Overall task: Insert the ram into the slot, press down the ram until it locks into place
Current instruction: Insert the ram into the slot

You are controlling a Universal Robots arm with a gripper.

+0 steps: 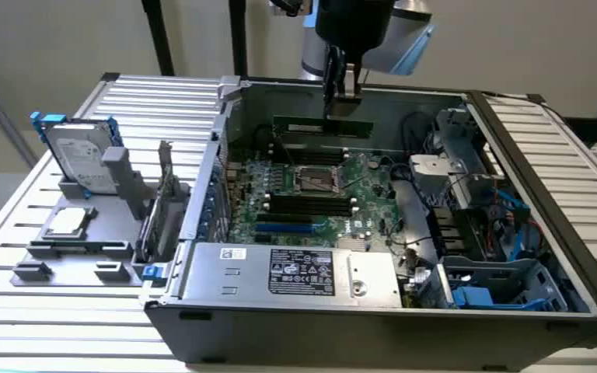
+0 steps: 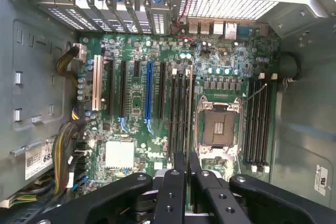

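While I held the ram (image 1: 319, 126) clamped in the claw (image 1: 342, 95) above the slot (image 2: 180, 114), any tilt risked jamming one end unlatched.

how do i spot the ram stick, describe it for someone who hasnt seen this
Look into the open computer case, at the far end of the green motherboard. Right under the end effector hangs the ram, a long thin green stick. Unlike the black memory slots lying on the board, it is green and gripped above it.
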